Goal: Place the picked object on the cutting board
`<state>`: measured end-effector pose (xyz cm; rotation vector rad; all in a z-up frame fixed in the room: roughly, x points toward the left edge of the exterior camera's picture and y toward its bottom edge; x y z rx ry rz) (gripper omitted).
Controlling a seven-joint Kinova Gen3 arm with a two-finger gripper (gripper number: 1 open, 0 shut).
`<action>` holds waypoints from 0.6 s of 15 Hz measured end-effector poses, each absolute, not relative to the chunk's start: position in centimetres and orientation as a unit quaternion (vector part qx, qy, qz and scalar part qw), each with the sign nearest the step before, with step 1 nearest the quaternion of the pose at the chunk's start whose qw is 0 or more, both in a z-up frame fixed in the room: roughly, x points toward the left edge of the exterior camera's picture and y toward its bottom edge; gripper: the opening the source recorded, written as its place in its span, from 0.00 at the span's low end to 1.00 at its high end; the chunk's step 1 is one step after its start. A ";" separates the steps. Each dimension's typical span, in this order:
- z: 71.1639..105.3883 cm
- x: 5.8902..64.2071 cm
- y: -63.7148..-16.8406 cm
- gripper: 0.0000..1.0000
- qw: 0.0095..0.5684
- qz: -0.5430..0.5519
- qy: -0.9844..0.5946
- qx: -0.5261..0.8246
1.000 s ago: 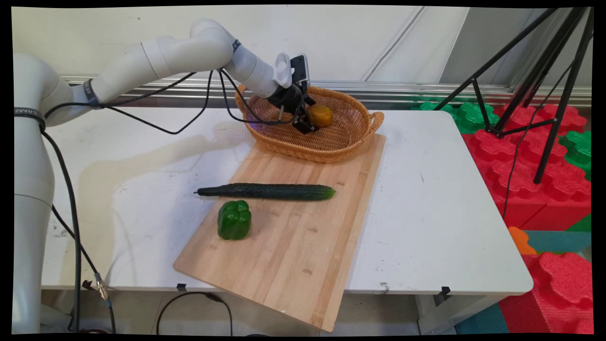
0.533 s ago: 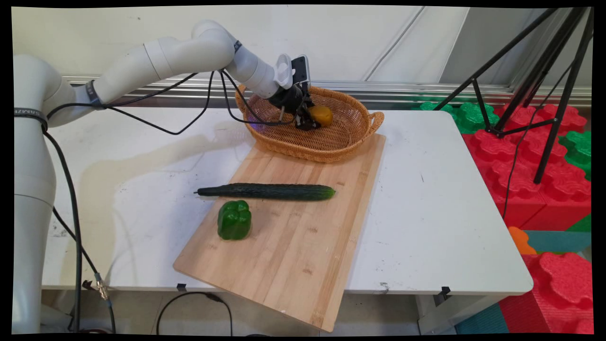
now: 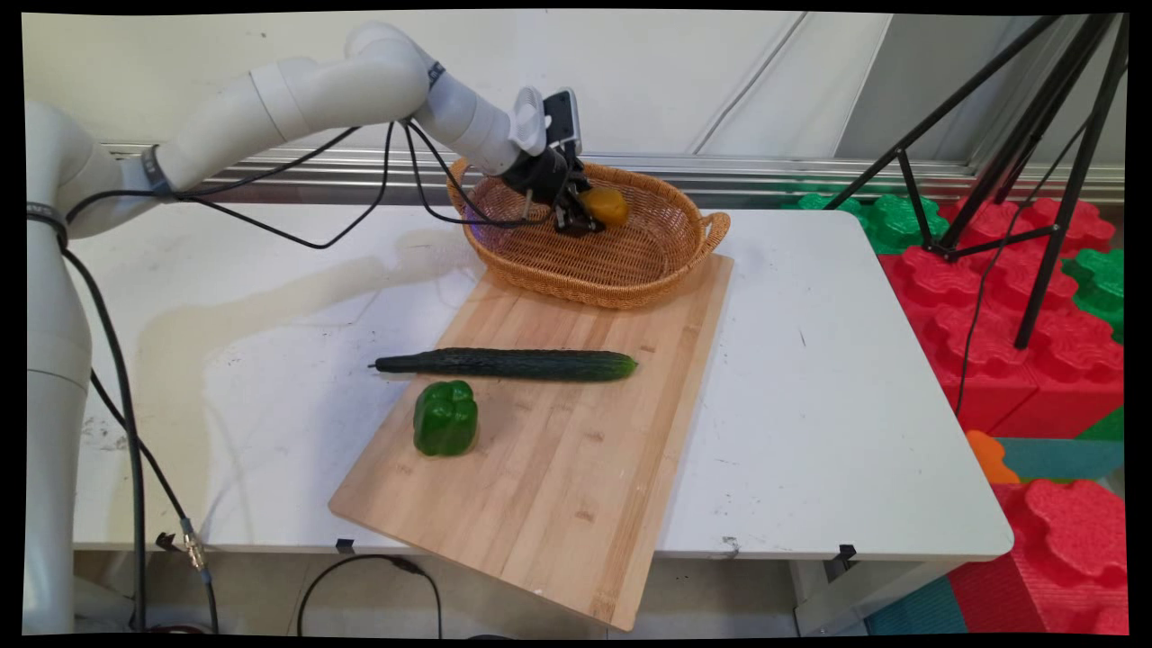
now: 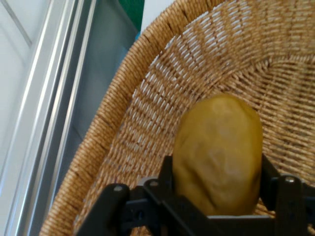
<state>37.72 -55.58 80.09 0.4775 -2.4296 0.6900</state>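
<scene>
The potato (image 4: 218, 155), a yellowish-brown oval, sits clamped between the two black fingers (image 4: 271, 183) of the claw (image 3: 576, 216), which are closed against its sides; it hangs inside the wicker basket (image 3: 670, 256), apparently lifted a little clear of the woven floor, though no view shows the gap plainly. The claw enters the basket from about 10 o'clock, tilted down over the rim, which would explain why the potato is gripped across its narrow width. In the hand view the potato's lower end is cut off by the linkage, and the fingertips are hidden behind it. The basket stands at the desk's (image 3: 837, 405) far side, its near edge resting on the wooden cutting board (image 3: 576, 486). At 6 o'clock from the basket a cucumber (image 3: 508, 364) lies crosswise on the board, with a green bell pepper (image 3: 445, 418) just beside it toward 7 o'clock.
</scene>
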 end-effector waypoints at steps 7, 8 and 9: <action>84.0 39.5 -52.1 0.00 0.301 0.256 -0.899 0.186; 84.7 39.9 -51.4 0.00 0.306 0.254 -0.898 0.188; 85.3 40.2 -50.8 0.00 0.311 0.253 -0.896 0.190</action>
